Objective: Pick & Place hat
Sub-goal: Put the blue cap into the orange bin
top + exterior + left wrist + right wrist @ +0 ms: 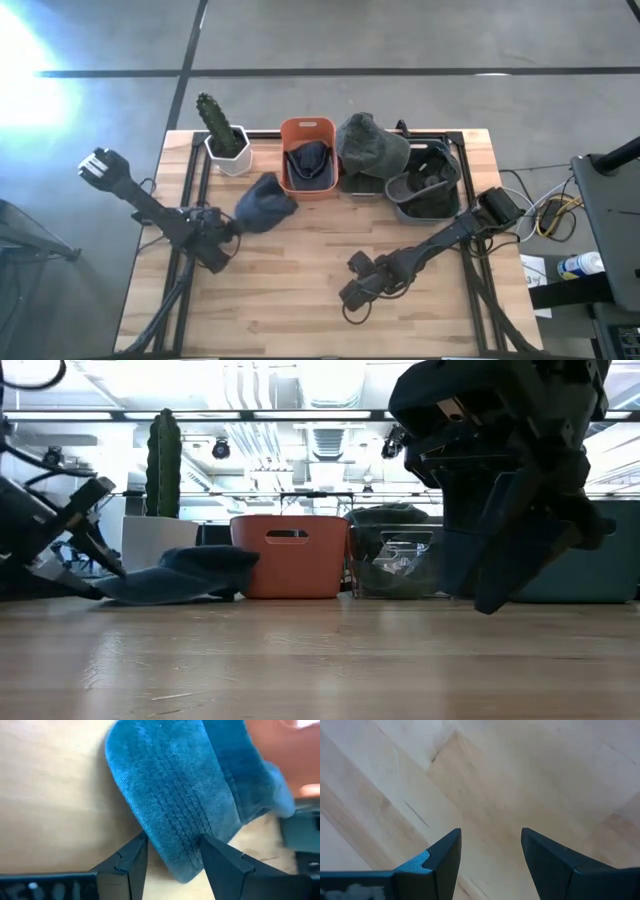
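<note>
A blue corduroy hat [265,205] lies on the table in front of the orange bin, resting on its brim and crown [185,575]. My left gripper [232,228] reaches it from the table's left, slanting down. In the left wrist view its open fingers [172,847] stand on either side of the hat's stitched brim end [180,860]. My right gripper [348,298] hovers open over bare wood [490,845] at the table's near middle, away from the hat. My left gripper has the brim's narrow end [185,870] between its two fingers, which come slanting down from the table's left and meet the brim's two side edges. The brim looks flat and unbuckled, and the hat lies on the table. I cannot tell whether the fingers press it.
Along the far edge stand a cactus in a white pot [222,135], an orange bin [308,124] with another blue hat inside, a green hat [370,145] on a clear bin, and a dark bin [430,185]. Bare wood spans the table's near half.
</note>
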Tool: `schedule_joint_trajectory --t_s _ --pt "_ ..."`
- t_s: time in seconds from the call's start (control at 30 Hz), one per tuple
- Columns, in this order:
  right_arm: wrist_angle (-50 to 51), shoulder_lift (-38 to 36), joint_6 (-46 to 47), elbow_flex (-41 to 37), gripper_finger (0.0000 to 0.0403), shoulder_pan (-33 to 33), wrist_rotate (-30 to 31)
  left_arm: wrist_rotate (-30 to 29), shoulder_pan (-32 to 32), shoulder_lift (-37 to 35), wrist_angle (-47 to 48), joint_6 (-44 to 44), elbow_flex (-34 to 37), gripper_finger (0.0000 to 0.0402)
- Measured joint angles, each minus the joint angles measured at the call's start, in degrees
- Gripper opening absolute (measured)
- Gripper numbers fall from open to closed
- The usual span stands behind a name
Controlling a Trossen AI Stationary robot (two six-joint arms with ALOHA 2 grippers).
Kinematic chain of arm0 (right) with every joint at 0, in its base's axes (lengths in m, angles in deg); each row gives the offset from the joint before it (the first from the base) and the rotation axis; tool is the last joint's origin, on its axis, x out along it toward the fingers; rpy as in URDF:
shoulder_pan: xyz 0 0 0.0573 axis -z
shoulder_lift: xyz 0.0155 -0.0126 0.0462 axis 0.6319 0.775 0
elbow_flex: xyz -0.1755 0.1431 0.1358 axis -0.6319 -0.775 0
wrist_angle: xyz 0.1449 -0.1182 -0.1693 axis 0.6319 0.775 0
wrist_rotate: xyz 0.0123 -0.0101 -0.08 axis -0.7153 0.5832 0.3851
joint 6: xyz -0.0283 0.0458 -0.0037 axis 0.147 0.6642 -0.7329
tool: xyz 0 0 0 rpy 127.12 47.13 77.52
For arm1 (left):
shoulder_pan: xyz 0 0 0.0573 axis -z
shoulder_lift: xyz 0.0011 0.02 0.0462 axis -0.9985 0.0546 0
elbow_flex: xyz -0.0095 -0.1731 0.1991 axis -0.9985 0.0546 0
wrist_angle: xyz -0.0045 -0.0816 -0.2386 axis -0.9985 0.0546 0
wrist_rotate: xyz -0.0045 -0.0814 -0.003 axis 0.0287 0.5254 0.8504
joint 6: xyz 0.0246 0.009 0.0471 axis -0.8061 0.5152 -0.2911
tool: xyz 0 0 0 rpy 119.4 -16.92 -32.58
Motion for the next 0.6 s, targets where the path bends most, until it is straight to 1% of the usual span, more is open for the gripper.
schedule_joint_trajectory --t_s 0.07,0.13,0.23,0.4,0.5,0.6 --pt "0.0 0.0 0.0 0.0 0.0203 0.0 -0.6 -2.8 -0.2 0.0 -3.7 -1.4 2.3 0.0172" --pt "0.1 0.0 0.0 0.0 0.0203 0.0 -0.7 -4.7 -0.4 -0.2 -4.7 -0.8 3.7 0.0172" --pt "0.0 0.0 0.3 0.0 0.0203 0.1 -1.0 -8.1 -0.4 -0.1 -5.3 0.3 4.0 0.0172" --pt "0.0 0.0 0.4 0.0 0.0203 0.1 -2.0 -16.5 -0.5 -0.2 -5.9 0.0 4.3 0.0172" --pt "0.0 0.0 0.4 0.0 0.0203 0.1 -2.0 -17.6 -0.5 0.0 -7.0 -1.9 4.3 0.017" --pt "0.1 0.0 0.4 0.0 0.0203 0.1 -2.0 -17.3 -0.5 -0.1 -7.9 -4.3 4.3 0.015"
